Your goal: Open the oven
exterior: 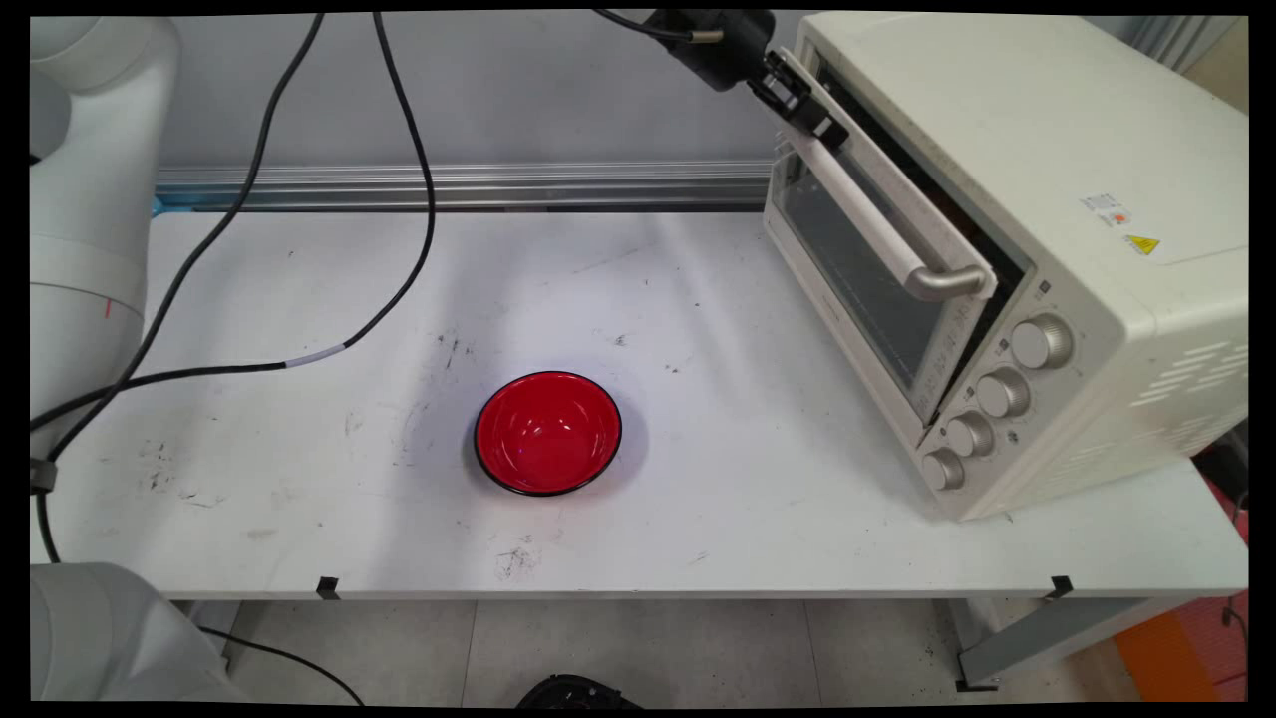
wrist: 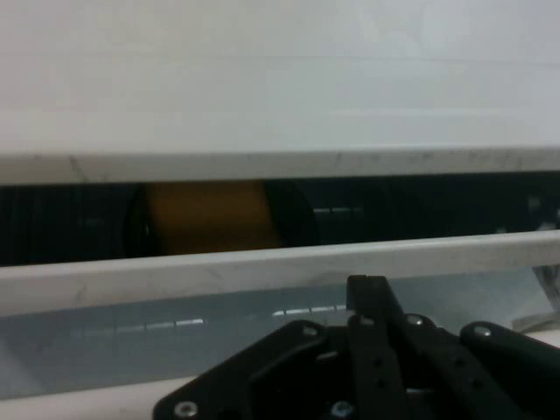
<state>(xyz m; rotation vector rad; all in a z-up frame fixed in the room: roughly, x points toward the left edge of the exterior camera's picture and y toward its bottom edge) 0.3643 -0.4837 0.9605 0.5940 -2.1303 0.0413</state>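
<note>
At the oven door's (exterior: pixel 877 289) top edge: my gripper (exterior: pixel 803 103), fingers seemingly pressed together.
I'd pull slowly along the hinge arc.

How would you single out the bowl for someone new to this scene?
Start at the cream toaster oven on the white table and look toward the table's middle. The round red bowl with a black rim stands there alone, upright and empty, the only bright-coloured thing on the tabletop.

A red bowl (exterior: pixel 547 433) with black rim, cream-white oven (exterior: pixel 1007 249), black pincer (exterior: pixel 805 103), white table (exterior: pixel 698 519).
</note>
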